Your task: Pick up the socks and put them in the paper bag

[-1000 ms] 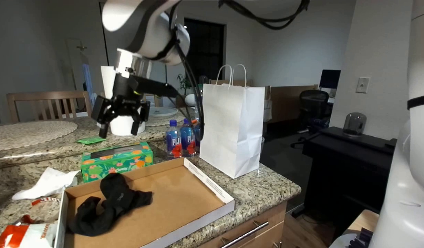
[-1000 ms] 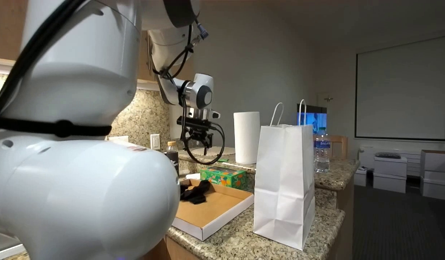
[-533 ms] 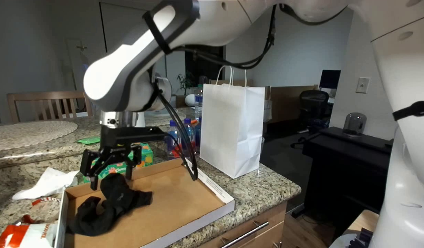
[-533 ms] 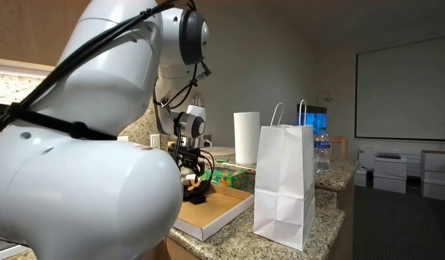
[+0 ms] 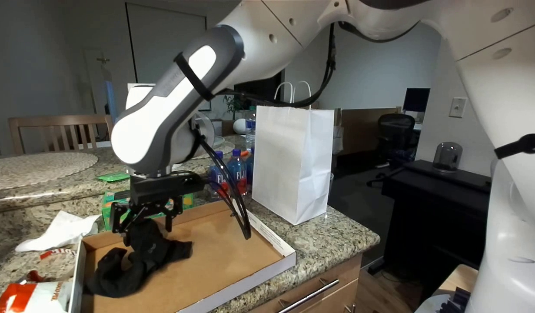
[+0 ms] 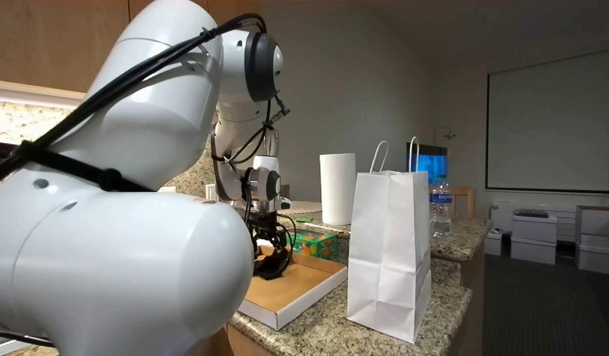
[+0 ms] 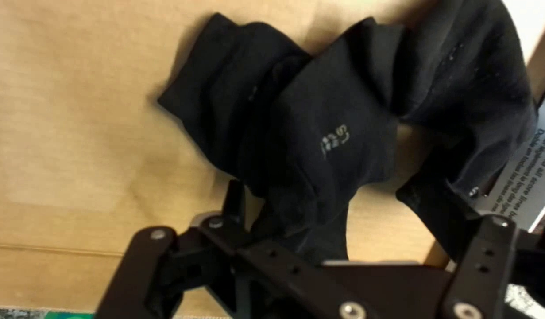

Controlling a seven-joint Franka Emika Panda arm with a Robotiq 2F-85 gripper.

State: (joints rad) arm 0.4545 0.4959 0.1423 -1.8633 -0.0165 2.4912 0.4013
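Straddling part of the socks (image 5: 147,254) in the tray (image 5: 219,252) with gripper (image 5: 147,232) spread wide; holds nothing, so presumably has grasping, lifting and filling the paper bag (image 5: 284,161) ahead.

The speckled table (image 5: 350,234) carries a shallow cardboard tray (image 5: 224,256), an upright white paper bag (image 5: 284,165), a green floral box (image 6: 316,245), water bottles (image 5: 239,168), crumpled white paper (image 5: 61,232) and, partly cropped, probably a snack packet (image 5: 37,298).

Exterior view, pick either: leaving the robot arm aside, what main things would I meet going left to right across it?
In an exterior view, left to right: white tissue, black socks, blue-capped water bottles, white paper bag, desk chair, glass dome.
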